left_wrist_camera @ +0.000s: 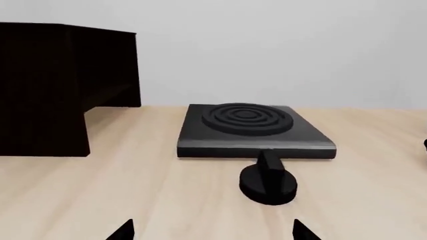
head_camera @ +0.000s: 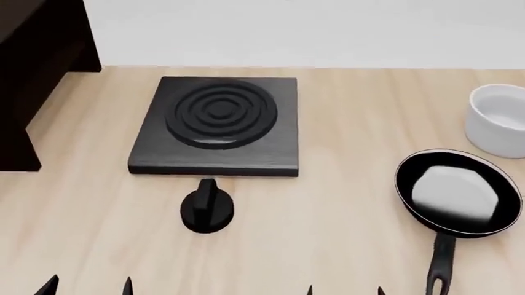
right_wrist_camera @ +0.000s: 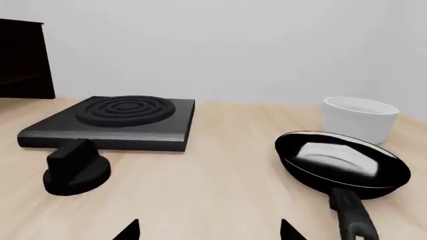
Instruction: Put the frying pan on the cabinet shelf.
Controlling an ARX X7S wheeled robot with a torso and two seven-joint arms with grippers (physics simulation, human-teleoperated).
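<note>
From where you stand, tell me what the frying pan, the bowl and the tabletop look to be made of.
Frying pan: dark metal by its look, glossy black with a thin silvery rim and a bright reflection inside. White bowl: probably glazed ceramic, smooth and thick-walled. Tabletop: pale wood or wood laminate, matte, with faint grain streaks. These are renders, so all three are guesses.

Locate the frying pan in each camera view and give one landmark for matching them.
Head view: frying pan at lower right, handle toward the camera, near the white bowl.
Right wrist view: frying pan at right, in front of the bowl.
Left wrist view: not in the picture.
Shared landmark: the black hob, seen in all three views.
</note>
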